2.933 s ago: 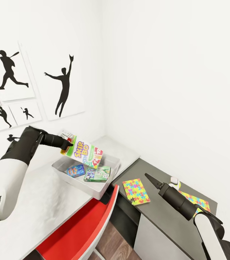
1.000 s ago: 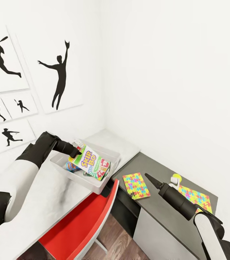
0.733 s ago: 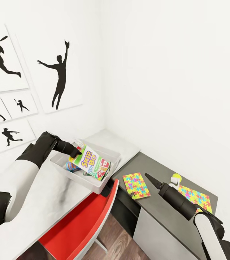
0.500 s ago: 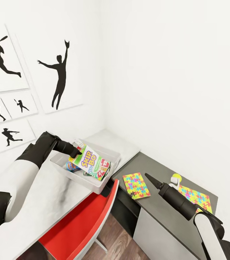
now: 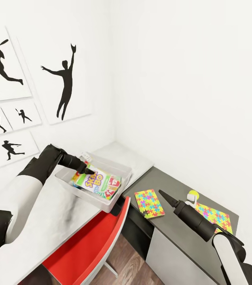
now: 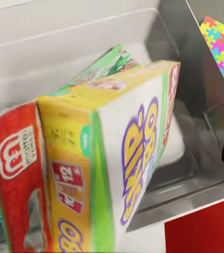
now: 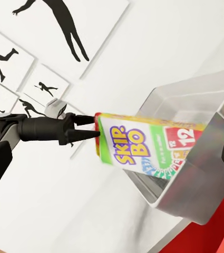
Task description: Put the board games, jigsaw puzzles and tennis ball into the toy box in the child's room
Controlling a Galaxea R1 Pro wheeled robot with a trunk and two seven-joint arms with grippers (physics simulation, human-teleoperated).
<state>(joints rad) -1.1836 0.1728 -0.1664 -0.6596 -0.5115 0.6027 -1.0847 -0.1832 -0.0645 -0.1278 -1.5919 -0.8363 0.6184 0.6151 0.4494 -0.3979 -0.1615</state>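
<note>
Board game [image 5: 98,183] now lower inside toy box [image 5: 120,189], left pincer [image 5: 89,171] spread.

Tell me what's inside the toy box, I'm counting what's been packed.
The toy box holds a Skip-Bo board game, tilted, at the left gripper. Another green game box peeks from behind it. Anything underneath is covered.

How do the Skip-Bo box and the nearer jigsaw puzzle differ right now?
The Skip-Bo box is a thick printed carton; the jigsaw puzzle is a thin sheet of coloured pieces. The box leans tilted inside the grey bin at the left end effector; the puzzle lies flat on the dark table, untouched. Both are bright and multicoloured.
</note>
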